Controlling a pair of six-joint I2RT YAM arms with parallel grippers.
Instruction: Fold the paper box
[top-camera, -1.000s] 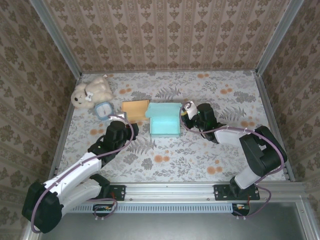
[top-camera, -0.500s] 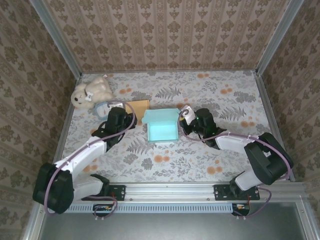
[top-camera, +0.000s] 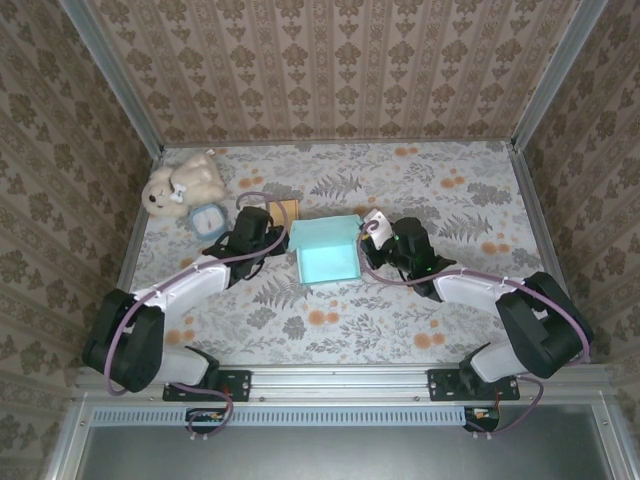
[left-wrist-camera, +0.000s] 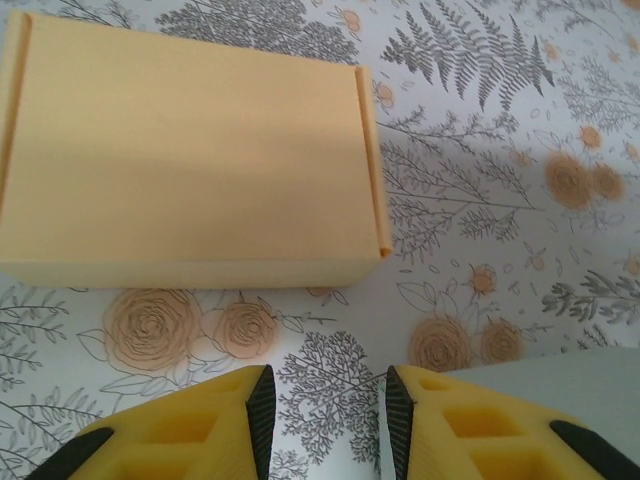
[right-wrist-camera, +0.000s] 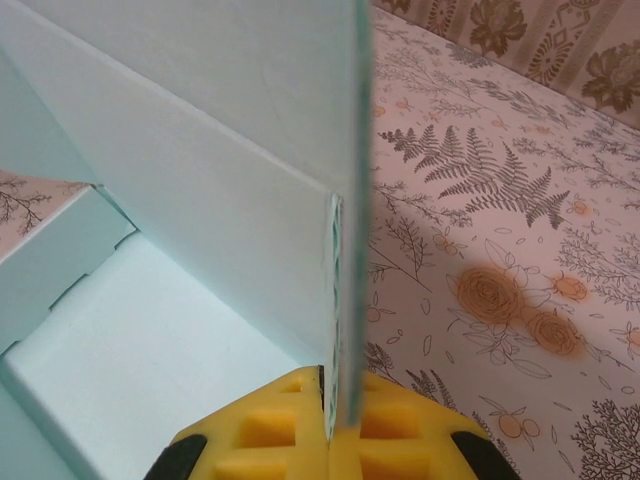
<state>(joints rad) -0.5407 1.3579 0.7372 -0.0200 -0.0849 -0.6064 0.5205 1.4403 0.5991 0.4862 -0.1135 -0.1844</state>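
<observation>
Right gripper (right-wrist-camera: 338, 405) is pinched on one thin wall of the paper box (top-camera: 327, 255), looks light and bendy, best grabbed near folds.

Matt, smooth pale turquoise paper box (top-camera: 325, 258), matt tan cardboard box (left-wrist-camera: 190, 160), smooth floral-printed counter (left-wrist-camera: 480, 200), fluffy cream plush toy (top-camera: 185, 182), brushed grey metal frame rail (top-camera: 340, 378)

Place: a lab-style robot test cell with home-style decoration.
Enclosure: wallpaper-print walls (top-camera: 330, 70) on three sides, framed by bare aluminium posts (top-camera: 110, 75).
Surface: table (top-camera: 400, 310) covered in a floral print.
Rig: left arm (top-camera: 190, 285) and right arm (top-camera: 480, 290) bolted to a metal rail (top-camera: 340, 380) at the table's near edge.
Props: plush toy (top-camera: 183, 182) and small clock (top-camera: 207, 217) near the far left corner, paper box (top-camera: 326, 252) mid-table.
</observation>
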